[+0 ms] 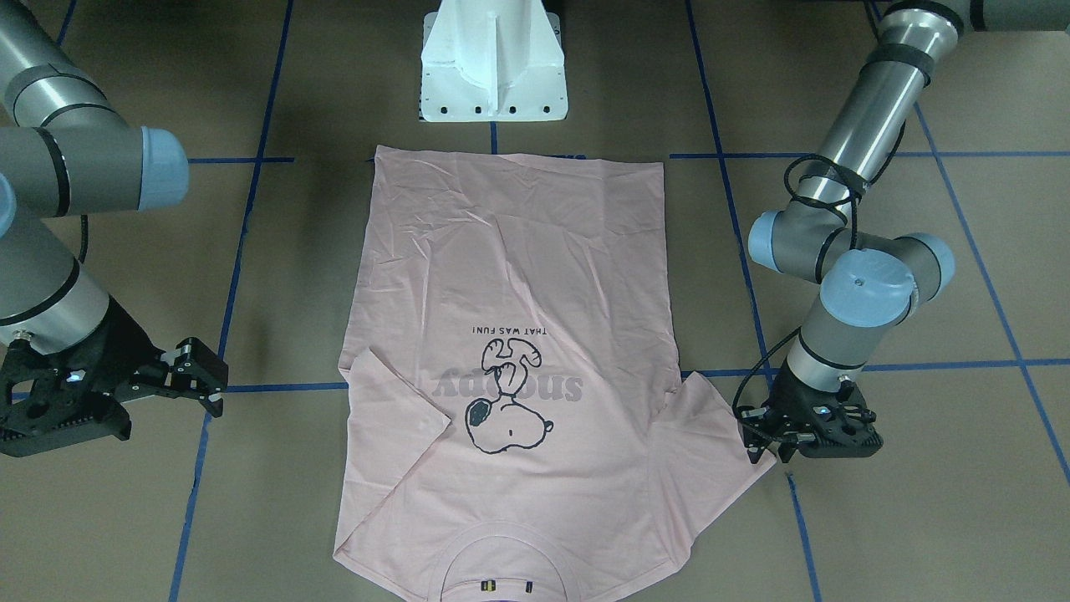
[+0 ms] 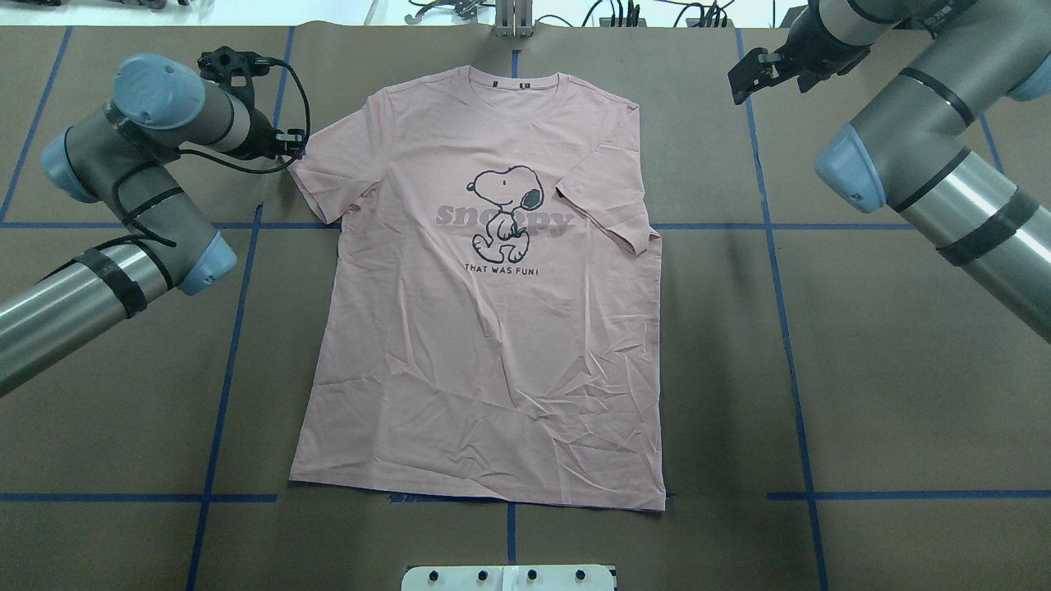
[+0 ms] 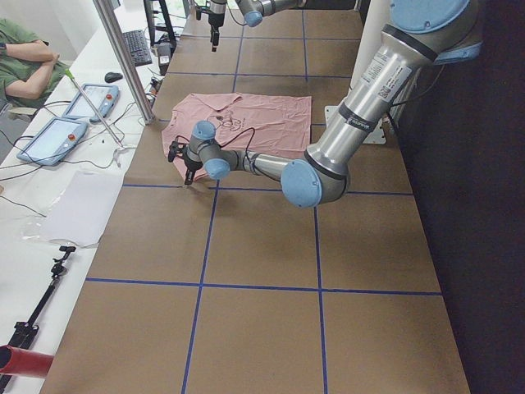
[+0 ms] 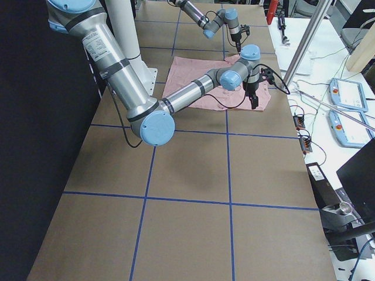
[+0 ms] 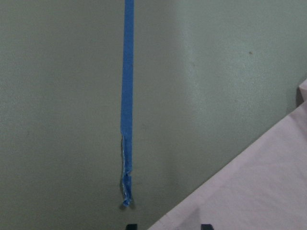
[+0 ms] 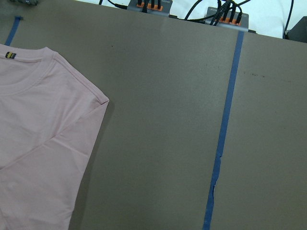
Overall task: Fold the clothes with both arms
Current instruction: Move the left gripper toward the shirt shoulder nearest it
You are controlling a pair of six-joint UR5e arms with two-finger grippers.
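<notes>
The pale pink Snoopy T-shirt lies flat on the brown table with its print up. Its collar is at the far edge from the robot. One sleeve is folded in onto the chest. The other sleeve is spread out, and my left gripper sits low at its outer edge. In the left wrist view the fingertips stand apart, open, with the sleeve hem between them. My right gripper hangs open above bare table beside the collar, clear of the shirt.
The white pedestal base stands at the near hem of the shirt. Blue tape lines grid the table. Cable boxes sit at the far edge. Beyond it is a desk with tablets and a person's arm.
</notes>
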